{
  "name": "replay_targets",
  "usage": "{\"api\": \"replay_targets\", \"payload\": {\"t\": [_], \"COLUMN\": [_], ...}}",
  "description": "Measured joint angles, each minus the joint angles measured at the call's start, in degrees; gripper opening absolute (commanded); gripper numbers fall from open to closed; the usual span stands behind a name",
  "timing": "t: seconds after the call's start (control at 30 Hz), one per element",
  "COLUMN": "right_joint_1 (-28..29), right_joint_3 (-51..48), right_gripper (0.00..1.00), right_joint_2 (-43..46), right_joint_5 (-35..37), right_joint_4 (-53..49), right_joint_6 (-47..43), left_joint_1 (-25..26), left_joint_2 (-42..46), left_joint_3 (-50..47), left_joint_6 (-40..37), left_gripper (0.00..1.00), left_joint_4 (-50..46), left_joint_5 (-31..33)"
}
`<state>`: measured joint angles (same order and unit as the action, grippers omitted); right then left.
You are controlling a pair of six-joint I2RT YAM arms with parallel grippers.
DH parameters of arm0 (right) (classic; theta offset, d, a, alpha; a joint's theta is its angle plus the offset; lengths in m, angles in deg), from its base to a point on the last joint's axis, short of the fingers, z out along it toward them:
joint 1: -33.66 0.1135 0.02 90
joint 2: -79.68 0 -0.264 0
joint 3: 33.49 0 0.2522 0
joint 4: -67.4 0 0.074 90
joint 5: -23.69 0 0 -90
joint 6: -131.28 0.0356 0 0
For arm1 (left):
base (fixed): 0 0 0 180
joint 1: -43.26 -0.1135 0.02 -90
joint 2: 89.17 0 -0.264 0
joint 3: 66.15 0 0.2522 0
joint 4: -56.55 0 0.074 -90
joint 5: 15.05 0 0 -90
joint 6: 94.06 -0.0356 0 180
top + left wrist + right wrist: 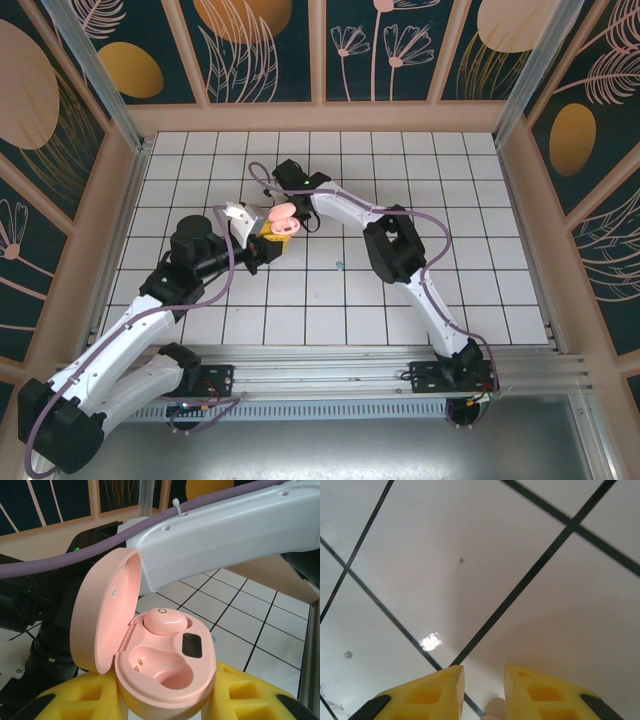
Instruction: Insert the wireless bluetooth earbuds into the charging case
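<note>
The pink charging case (165, 680) stands open, its lid (100, 615) swung up to the left. My left gripper (165, 707) is shut on its base, one yellow finger (80, 702) on each side. One pale pink earbud (165, 621) sits in the far slot, and the near slot (162, 667) is bare. From above, the case (283, 222) hangs over the tiles in my left gripper (274, 233). My right gripper (293, 203) is just behind it. Its fingers (425, 695) stand apart, so the right gripper (484, 695) is open. A small pale thing (495, 711) shows low between them. A tiny teal thing (340, 266) lies on the floor.
The right arm's white link (225, 535) crosses above and behind the case, with its black wrist (45, 605) to the left. White tiles (400, 160) stretch to wooden walls (320, 115) on three sides.
</note>
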<state>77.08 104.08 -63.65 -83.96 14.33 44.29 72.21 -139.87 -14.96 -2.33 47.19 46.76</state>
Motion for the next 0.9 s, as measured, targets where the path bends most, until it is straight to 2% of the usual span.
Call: {"api": "replay_targets", "payload": {"t": [0.5, 0.9], "right_joint_1": [0.7, 1.3], "right_joint_3": [-2.8, -6.7], "right_gripper": [0.32, 0.33], "right_joint_2": [1.1, 3.6], "right_joint_5": [0.5, 3.7], "right_joint_4": [0.3, 0.9], "right_joint_6": [-1.2, -1.2], "left_joint_1": [0.0, 0.0], "left_joint_2": [0.1, 0.1], "left_joint_3": [0.0, 0.0], "left_joint_6": [0.0, 0.3], "left_gripper": [0.17, 0.17], "left_joint_4": [-0.2, -0.2], "left_joint_5": [0.2, 0.2]}}
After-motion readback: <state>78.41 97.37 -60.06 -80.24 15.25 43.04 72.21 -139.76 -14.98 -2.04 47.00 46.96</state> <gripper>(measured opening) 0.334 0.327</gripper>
